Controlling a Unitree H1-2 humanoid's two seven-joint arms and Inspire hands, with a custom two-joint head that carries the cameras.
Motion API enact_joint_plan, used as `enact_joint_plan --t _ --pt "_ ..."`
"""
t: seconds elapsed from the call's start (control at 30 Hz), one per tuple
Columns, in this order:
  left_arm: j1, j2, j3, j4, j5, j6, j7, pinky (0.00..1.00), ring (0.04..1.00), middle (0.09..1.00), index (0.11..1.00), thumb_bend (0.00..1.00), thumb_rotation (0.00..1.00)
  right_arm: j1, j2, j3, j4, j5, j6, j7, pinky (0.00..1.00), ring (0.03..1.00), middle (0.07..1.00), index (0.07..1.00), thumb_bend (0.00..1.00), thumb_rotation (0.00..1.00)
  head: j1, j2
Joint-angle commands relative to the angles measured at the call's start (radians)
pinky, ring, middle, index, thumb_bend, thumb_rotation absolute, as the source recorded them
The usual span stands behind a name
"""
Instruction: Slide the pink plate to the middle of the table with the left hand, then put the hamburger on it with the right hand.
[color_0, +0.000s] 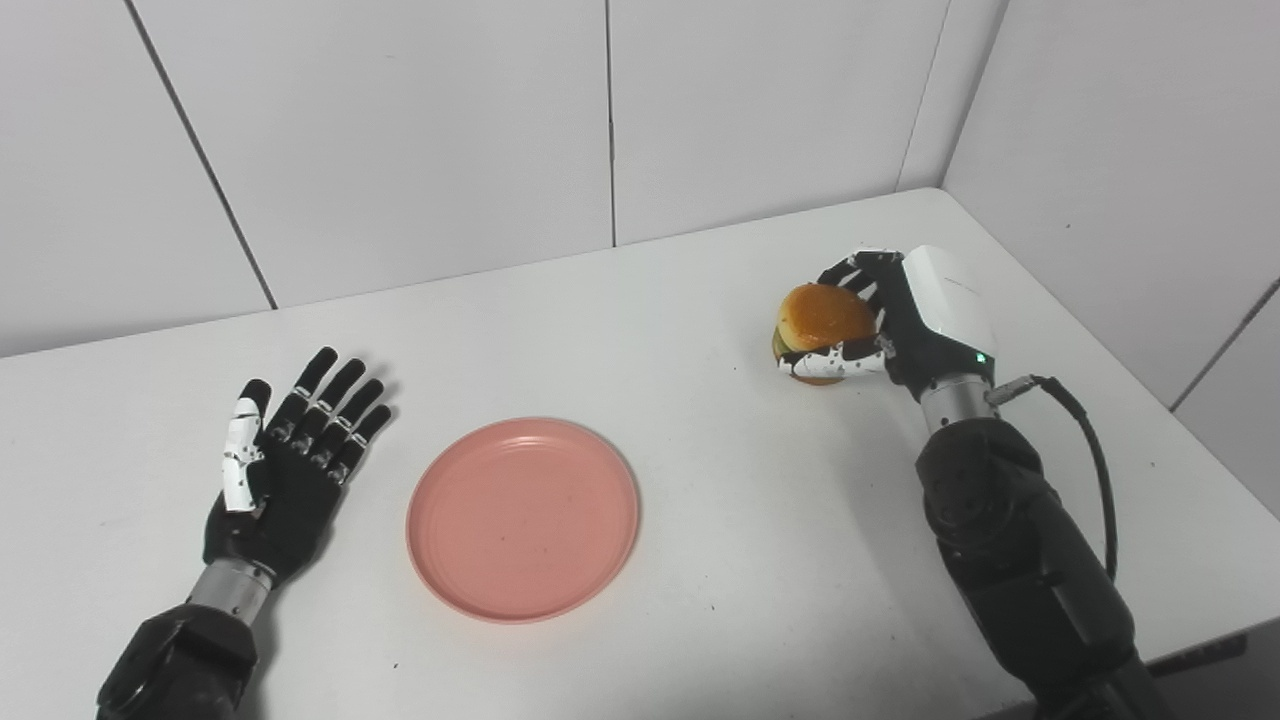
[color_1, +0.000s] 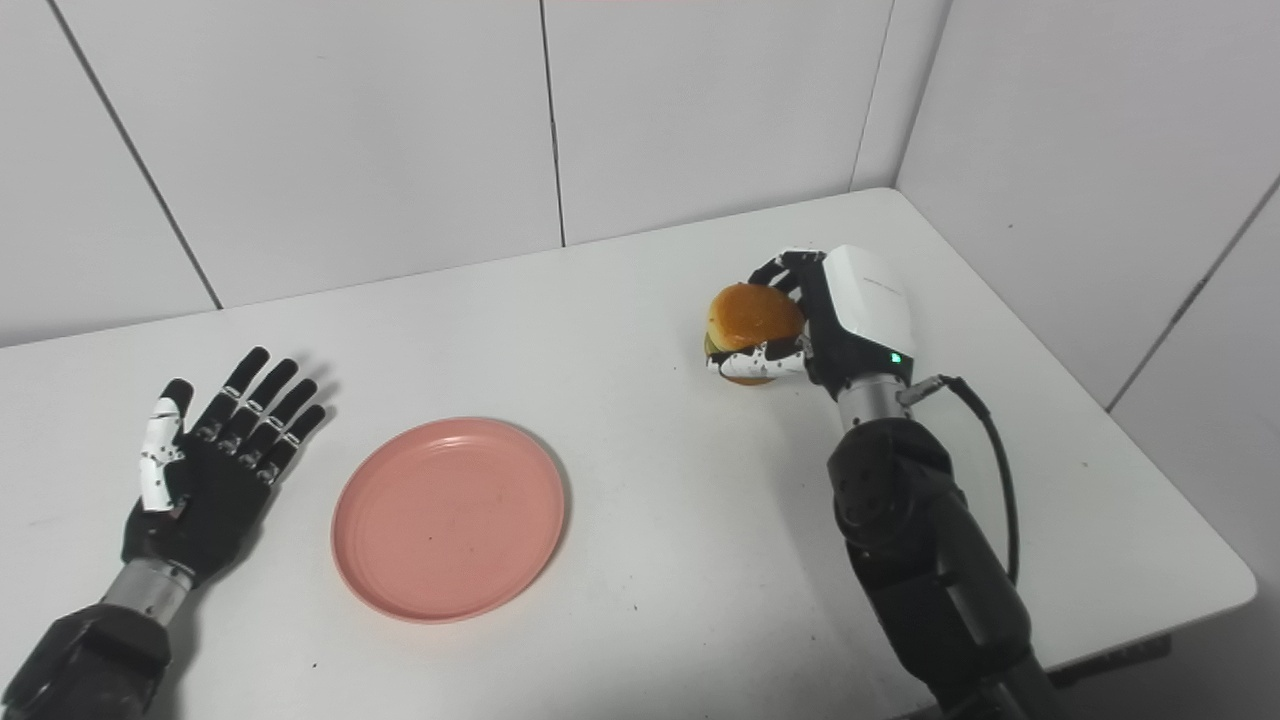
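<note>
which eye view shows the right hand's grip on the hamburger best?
Left eye view, narrowly: the right hand wraps the hamburger with fingers above and thumb below. The right eye view shows the same grip, no more.

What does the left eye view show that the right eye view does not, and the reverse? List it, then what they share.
Only the left eye view: a wider strip of bare white table to the left of the black left hand.
Only the right eye view: the table's near right corner.
Both: the left hand open, palm up, apart from the empty round pink plate; the right hand closed on the hamburger, off the plate.
</note>
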Motion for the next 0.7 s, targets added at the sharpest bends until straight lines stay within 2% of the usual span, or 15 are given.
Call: enact_joint_plan --t 0.0,0.13,0.2,0.3,0.37,0.53,0.6,0.67 --pt "0.088 -0.013 -0.03 0.053 0.066 0.053 0.058 0.94 0.912 0.926 0.928 0.4 1.0 -0.059 -0.005 0.012 -0.057 -0.024 -0.019 0.007 0.29 0.369 0.435 0.481 0.53 0.14 0.024 0.0" --pt "0.1 -0.027 -0.048 0.026 0.08 0.046 0.073 0.94 0.92 0.931 0.932 0.41 1.0 -0.083 0.018 0.056 -0.089 -0.047 -0.004 0.047 0.28 0.363 0.422 0.482 0.53 0.14 0.067 0.004" --pt "0.106 -0.036 -0.054 0.005 0.089 0.054 0.093 0.93 0.911 0.923 0.923 0.42 1.0 -0.091 0.026 0.074 -0.097 -0.055 -0.012 0.062 0.28 0.357 0.414 0.474 0.54 0.08 0.09 0.006" --pt "0.116 -0.055 -0.064 -0.023 0.097 0.062 0.115 0.93 0.914 0.925 0.924 0.41 1.0 -0.113 0.053 0.124 -0.098 -0.063 -0.029 0.094 0.28 0.357 0.418 0.478 0.54 0.06 0.155 0.013" --pt "0.122 -0.067 -0.071 -0.039 0.105 0.065 0.126 0.93 0.916 0.927 0.925 0.42 1.0 -0.121 0.062 0.15 -0.081 -0.057 -0.063 0.093 0.28 0.362 0.427 0.491 0.55 0.04 0.188 0.017" --pt "0.136 -0.097 -0.089 -0.089 0.124 0.087 0.174 0.91 0.896 0.911 0.91 0.42 1.0 -0.136 0.099 0.194 -0.048 -0.032 -0.117 0.099 0.27 0.354 0.421 0.505 0.55 0.04 0.274 0.031" --pt "0.14 -0.106 -0.098 -0.105 0.135 0.093 0.191 0.9 0.887 0.905 0.903 0.41 1.0 -0.144 0.118 0.216 -0.032 -0.032 -0.128 0.102 0.26 0.335 0.402 0.471 0.55 0.05 0.3 0.037" --pt "0.142 -0.115 -0.108 -0.117 0.145 0.095 0.203 0.89 0.885 0.898 0.899 0.41 1.0 -0.153 0.135 0.236 -0.017 -0.036 -0.132 0.106 0.26 0.34 0.411 0.47 0.55 0.11 0.328 0.042"
